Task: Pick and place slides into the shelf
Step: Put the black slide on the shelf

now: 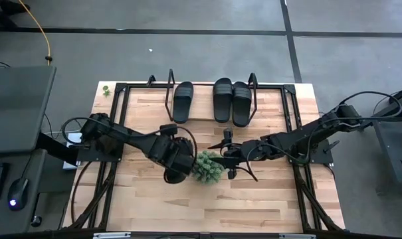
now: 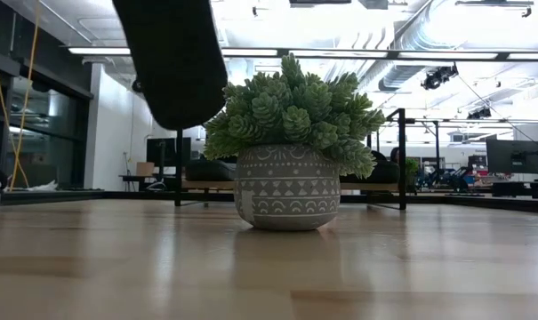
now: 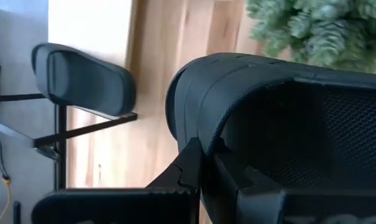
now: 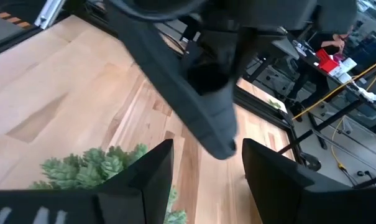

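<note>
Three black slides lie soles down on the shelf (image 1: 201,113) at the table's far side: one (image 1: 183,101) on the left and a pair (image 1: 222,99), (image 1: 242,103) side by side. A further slide (image 1: 176,166) hangs above mid-table in my left gripper (image 1: 173,156), which is shut on it, just left of the green plant (image 1: 208,166). In the low view this slide (image 2: 175,62) hangs over the table left of the plant's pot (image 2: 286,188). My right gripper (image 1: 230,159) stands open right of the plant, nothing between its fingers (image 4: 147,177). My left gripper holds the slide at the edge of its wide strap (image 3: 203,134), the fingers (image 3: 189,167) coming from above and slanting down. Which finger lies under the strap is hidden by the slide. The slide is lifted clear of the table, one end (image 2: 178,120) hanging down.
The plant in its grey patterned pot stands mid-table between my two grippers. The shelf has black hoop end frames (image 1: 169,89), (image 1: 254,86), and there is bare board between the left slide and the pair. Bare tabletop (image 1: 187,206) stretches toward the near edge.
</note>
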### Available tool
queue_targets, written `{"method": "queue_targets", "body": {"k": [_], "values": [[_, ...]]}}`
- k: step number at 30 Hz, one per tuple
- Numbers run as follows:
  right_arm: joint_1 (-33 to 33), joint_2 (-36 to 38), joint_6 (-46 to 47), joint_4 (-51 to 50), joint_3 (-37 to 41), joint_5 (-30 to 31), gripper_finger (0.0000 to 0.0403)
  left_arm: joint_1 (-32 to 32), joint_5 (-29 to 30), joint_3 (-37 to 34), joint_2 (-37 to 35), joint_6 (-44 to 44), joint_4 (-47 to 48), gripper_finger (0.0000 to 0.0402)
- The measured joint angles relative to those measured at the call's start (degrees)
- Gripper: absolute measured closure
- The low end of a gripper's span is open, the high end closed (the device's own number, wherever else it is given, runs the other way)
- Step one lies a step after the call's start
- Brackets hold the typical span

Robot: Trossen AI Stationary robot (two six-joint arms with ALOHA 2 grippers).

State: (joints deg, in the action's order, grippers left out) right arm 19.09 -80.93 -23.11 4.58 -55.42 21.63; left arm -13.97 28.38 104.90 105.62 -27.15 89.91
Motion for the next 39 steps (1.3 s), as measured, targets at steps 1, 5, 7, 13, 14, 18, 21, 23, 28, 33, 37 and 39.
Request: {"method": "queue_targets", "body": {"k": [1, 5, 7, 13, 14, 18, 21, 23, 28, 33, 37, 39], "values": [[0.25, 0.0, 0.06, 0.19, 0.0, 0.02, 0.0219, 0.37, 0.22, 0.04, -0.33, 0.46, 0.04, 0.0396], [1.25, 0.0, 0.09, 0.65, 0.0, 0.24, 0.0219, 2.01, 2.48, 0.07, -2.03, 1.59, 0.12, 0.0396], [1.65, 0.0, -0.07, 0.94, -0.01, 0.77, 0.0219, 2.81, 3.18, 0.08, -2.81, 2.07, 0.1, 0.0396], [2.1, 0.0, -0.98, 1.59, -0.02, 2.67, 0.0219, 5.07, 4.22, 0.11, -3.56, 3.38, 0.09, 0.0396], [2.1, 0.0, -0.98, 2.15, -0.01, 2.79, 0.0219, 5.36, 4.24, 0.11, -3.66, 3.4, 0.11, 0.0396], [2.07, 0.0, -1.19, 3.7, -0.02, 2.99, 0.0219, 6.27, 4.57, 0.13, -3.76, 4.98, 0.13, 0.0396], [2.07, -0.02, -1.36, 3.77, -0.02, 2.97, 0.0219, 6.76, 7.27, 0.13, -3.76, 5.78, 0.11, 0.0396], [2.08, -0.09, -1.4, 4.06, -0.02, 2.97, 0.0219, 6.89, 7.71, 0.13, -3.76, 5.9, 0.1, 0.0396], [2.13, -0.13, -1.4, 5.45, -0.02, 2.95, 0.0219, 7.71, 8.63, 0.13, -3.76, 6.33, -0.61, 0.0396], [2.45, -1.57, -2.98, 7.16, -0.18, 2.43, 0.0219, 8.41, 7.45, 0.13, -3.74, 8.87, -4.9, 0.0396], [2.45, -4.25, -2.89, 5.59, -3.7, 2.64, 0.0219, 8.37, 7.02, 0.13, -3.74, 10.33, -6.9, 0.0396], [2.68, -5.72, -2.88, 4.58, -5.84, 2.82, 0.0219, 8.35, 6.81, 0.13, -3.71, 10.42, -7.25, 0.0396]]}}
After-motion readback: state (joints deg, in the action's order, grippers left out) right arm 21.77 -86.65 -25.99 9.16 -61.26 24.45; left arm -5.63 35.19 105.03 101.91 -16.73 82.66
